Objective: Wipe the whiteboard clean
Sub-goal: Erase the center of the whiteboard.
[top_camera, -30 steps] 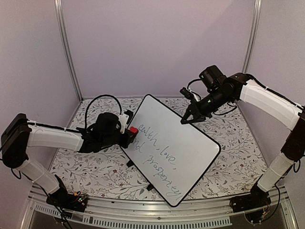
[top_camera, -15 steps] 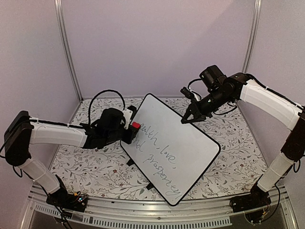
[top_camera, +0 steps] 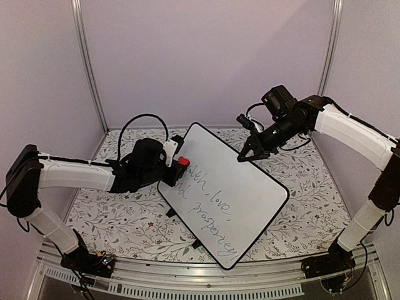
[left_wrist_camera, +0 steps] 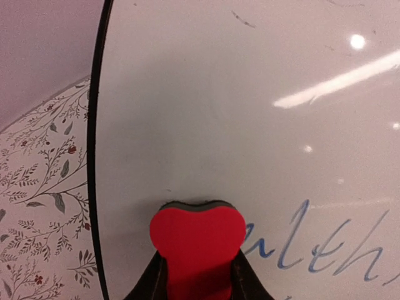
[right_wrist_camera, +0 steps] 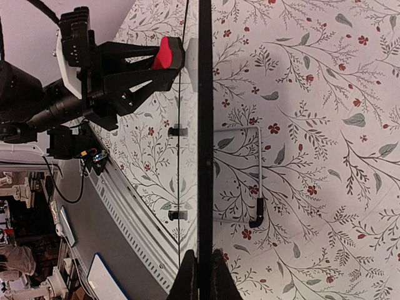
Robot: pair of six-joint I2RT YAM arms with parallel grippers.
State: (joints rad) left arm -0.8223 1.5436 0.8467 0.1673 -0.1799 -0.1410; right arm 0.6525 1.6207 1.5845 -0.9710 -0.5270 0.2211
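The left gripper (top_camera: 177,164), jaws closed on a red eraser (left_wrist_camera: 197,234), presses it to the whiteboard (top_camera: 240,187) mid-frame. The right gripper (right_wrist_camera: 200,275), jaws closed, clamps the board's upper-right rim.

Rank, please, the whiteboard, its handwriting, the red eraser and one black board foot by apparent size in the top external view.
1. whiteboard
2. handwriting
3. red eraser and black foot: both tiny, too alike to rank.

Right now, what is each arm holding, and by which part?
Left jaws pinch the red eraser by its sides, its tip against the whiteboard. Right jaws clamp the whiteboard's rim along its far right edge.
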